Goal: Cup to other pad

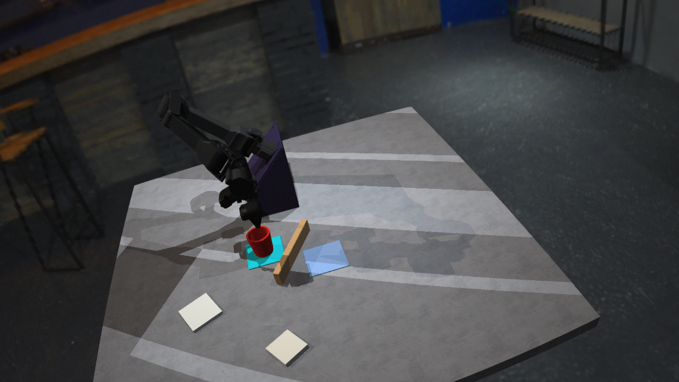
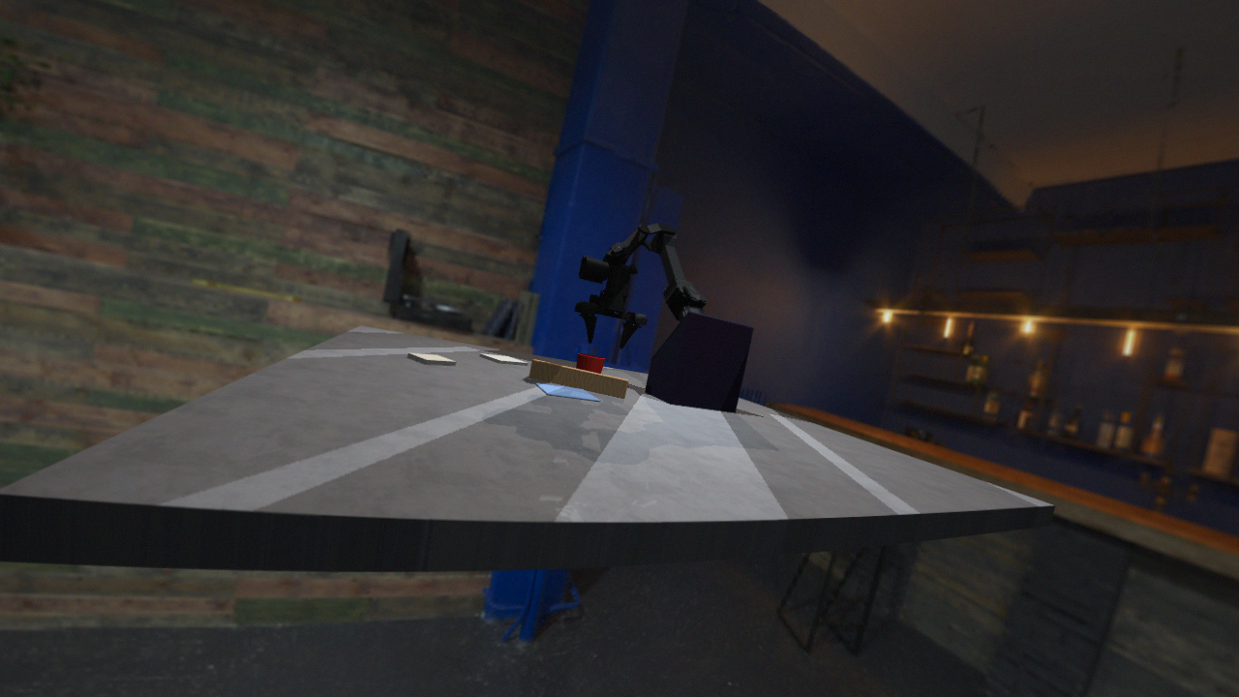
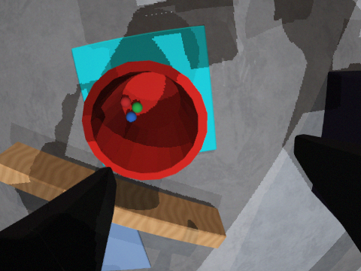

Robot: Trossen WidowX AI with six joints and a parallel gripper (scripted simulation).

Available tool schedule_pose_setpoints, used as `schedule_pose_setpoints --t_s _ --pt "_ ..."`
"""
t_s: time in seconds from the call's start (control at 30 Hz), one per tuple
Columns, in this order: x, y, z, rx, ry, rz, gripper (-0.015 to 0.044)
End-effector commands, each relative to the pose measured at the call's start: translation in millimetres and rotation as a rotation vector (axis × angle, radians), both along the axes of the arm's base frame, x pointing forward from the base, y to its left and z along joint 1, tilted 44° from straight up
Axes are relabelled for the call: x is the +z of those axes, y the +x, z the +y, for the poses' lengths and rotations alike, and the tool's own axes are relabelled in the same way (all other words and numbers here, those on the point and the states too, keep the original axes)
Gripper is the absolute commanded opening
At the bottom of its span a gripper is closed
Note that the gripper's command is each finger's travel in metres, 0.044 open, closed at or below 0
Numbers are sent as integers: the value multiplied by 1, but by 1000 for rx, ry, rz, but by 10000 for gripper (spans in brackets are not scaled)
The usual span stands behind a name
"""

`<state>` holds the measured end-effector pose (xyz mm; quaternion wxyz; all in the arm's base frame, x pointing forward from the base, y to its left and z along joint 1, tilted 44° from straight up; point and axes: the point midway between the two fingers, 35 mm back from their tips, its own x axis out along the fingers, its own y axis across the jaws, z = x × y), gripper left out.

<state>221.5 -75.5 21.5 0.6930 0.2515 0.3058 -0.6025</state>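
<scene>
The red cup [image 1: 262, 245] [image 2: 589, 363] [image 3: 150, 162] stands upright on the cyan pad [image 1: 251, 263] [image 3: 169, 41]. In the wrist view a red marble [image 3: 125, 102], a green marble [image 3: 137, 108] and a blue marble [image 3: 131, 117] lie together inside it. The light-blue pad [image 1: 327, 259] [image 2: 567, 393] [image 3: 122, 252] is bare, on the other side of the wooden bar. My gripper [image 2: 607, 345] [image 3: 207, 161] is wide open and empty. Its fingertips are above the cup's rim level, off toward one side, with nothing between them.
The wooden bar [image 1: 292, 251] [image 2: 578, 378] [image 3: 169, 211] stands between the two pads, close beside the cup. A dark purple block [image 1: 282, 190] [image 2: 702, 364] [image 3: 344, 105] stands near the arm. Two pale tiles [image 1: 200, 312] [image 1: 287, 347] lie farther off.
</scene>
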Motion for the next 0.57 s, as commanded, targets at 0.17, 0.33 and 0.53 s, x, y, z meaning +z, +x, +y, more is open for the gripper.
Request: schedule_pose_setpoints --t_s 0.17,0.33,0.53 --pt "22 -1 23 -3 1 -16 440" --pt "32 -4 33 -4 -3 -18 440" --pt "30 -4 31 2 -8 -11 440"
